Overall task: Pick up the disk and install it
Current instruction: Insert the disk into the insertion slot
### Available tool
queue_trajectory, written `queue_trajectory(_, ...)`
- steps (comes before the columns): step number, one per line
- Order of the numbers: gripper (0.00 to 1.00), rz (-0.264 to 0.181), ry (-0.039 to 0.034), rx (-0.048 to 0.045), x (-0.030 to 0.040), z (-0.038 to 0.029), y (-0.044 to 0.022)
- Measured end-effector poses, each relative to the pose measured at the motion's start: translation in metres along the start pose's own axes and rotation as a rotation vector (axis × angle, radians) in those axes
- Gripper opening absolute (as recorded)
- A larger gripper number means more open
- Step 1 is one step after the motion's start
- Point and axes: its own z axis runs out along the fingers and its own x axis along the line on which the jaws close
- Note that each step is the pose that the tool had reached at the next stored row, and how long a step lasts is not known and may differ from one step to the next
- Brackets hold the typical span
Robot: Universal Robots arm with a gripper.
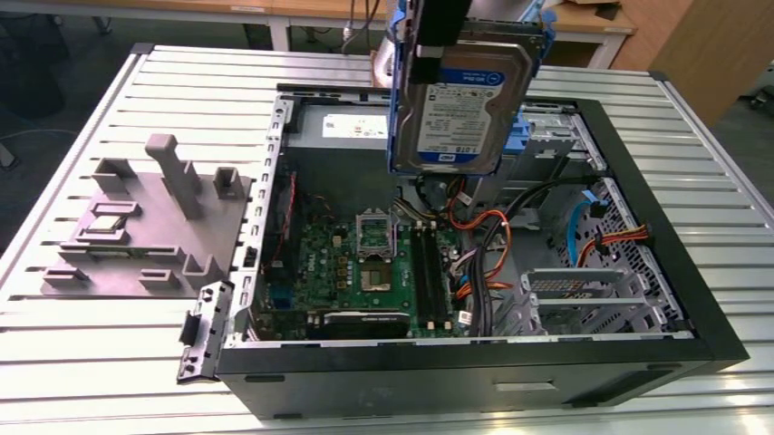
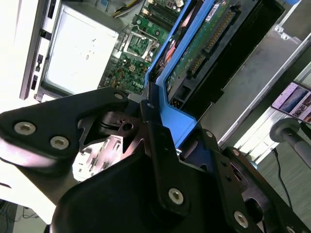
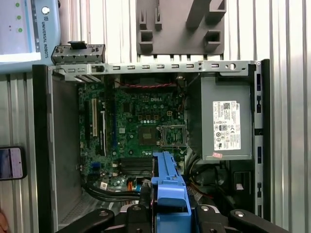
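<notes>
the disk (image 1: 466,109) hung upright above open computer case (image 1: 459,373), gripper (image 2: 146,116) fingers clamped on its blue carrier edge, motherboard (image 1: 344,267) exposed below

Cameras above the computer case (image 1: 459,385)
Exterior view looks down obliquely; both wrist views peer past the disk (image 3: 170,189) (image 2: 204,48) at the shared motherboard (image 3: 136,121) (image 2: 127,68).

A slatted metal table (image 1: 109,344) carries a black computer case (image 1: 484,385) lying on its side with the top open. It takes up the table's middle and the exterior view's right. Inside, a green motherboard (image 1: 351,263) lies flat on the case floor. A grey power-supply box (image 3: 221,124) with a white label sits against one end wall. Orange and black cables (image 1: 484,254) run beside a perforated metal drive cage (image 1: 581,294). A grey fixture block (image 1: 145,227) rests near the table's edge on the exterior view's left, just beside the case. A phone (image 3: 10,163) lies on the table outside the case.
</notes>
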Motion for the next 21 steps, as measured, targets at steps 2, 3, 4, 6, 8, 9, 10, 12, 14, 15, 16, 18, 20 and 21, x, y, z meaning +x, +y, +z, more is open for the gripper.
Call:
queue_trajectory(2, 0.37, 0.0, 0.0, -0.0001, -0.0002, 0.0, -0.0036)
queue_trajectory(3, 0.37, 0.0, 0.0, -0.0001, -0.0003, 0.0001, -0.0054)
queue_trajectory(4, 0.37, 0.0, 0.0, 0.0, -0.0004, 0.0001, -0.0073)
queue_trajectory(6, 0.37, 0.0, -0.0001, 0.0, -0.0004, 0.0002, -0.0092)
queue_trajectory(8, 0.37, 0.0, 0.0001, 0.0, 0.0005, 0.0002, -0.0093)
queue_trajectory(9, 0.37, 0.0, 0.0, 0.0, 0.0013, 0.0002, -0.0093)
queue_trajectory(10, 0.37, 0.0, 0.0, 0.0, 0.0023, 0.0002, -0.0094)
queue_trajectory(12, 0.37, 0.0, 0.0002, -0.0001, 0.0046, 0.0002, -0.0095)
queue_trajectory(14, 0.37, 0.0, 0.0003, 0.0, 0.0084, 0.0002, -0.0097)
queue_trajectory(15, 0.37, 0.0, 0.0004, -0.0001, 0.0117, 0.0002, -0.0098)
queue_trajectory(16, 0.37, 0.0, 0.0003, -0.0002, 0.0146, 0.0003, -0.01)
queue_trajectory(18, 0.37, 0.0, 0.0009, -0.0005, 0.0188, 0.0002, -0.0102)
queue_trajectory(20, 0.37, 0.0, 0.0006, -0.0004, 0.0203, 0.0003, -0.0102)
queue_trajectory(21, 0.37, 0.0, 0.0007, -0.0004, 0.0203, 0.0003, -0.0102)
